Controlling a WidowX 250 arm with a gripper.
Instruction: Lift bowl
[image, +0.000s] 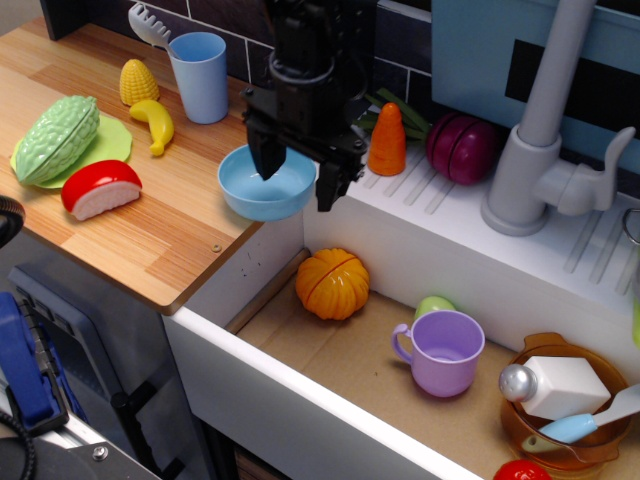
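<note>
A black robot gripper (297, 183) hangs over a toy kitchen counter, its two fingers spread apart and pointing down. One finger (266, 160) dips inside the light-blue bowl (258, 188), near the far side of its rim. The other finger (329, 186) sits just outside the bowl's right edge, over the white sink ledge, so the bowl's right wall lies between them. Whether either finger touches the bowl cannot be told. The bowl rests on the corner of the wooden counter (150, 240), right at the edge where the wood meets the white sink (420, 240).

To the left of the gripper, farther back on the counter, stands a tall light-blue cup (199, 76). To the left of it lie a yellow corn cob (138, 81) and a yellow banana (154, 124). Farther left, a green bumpy gourd (56, 138) rests on a light-green leaf-shaped plate (112, 142), and a red-and-white slice (100, 188) lies just beside it.

Just to the right of the gripper, an orange carrot (387, 139) stands on the ribbed ledge, with a dark purple onion (463, 147) beyond it and a grey faucet (545, 140) farther right.

Below the gripper, inside the sink basin, sits an orange pumpkin (333, 283). Farther right in the basin are a lilac mug (443, 351) and an amber-brown translucent bowl (530, 428) holding a white bottle (551, 386) and a pale-blue utensil (585, 421).
</note>
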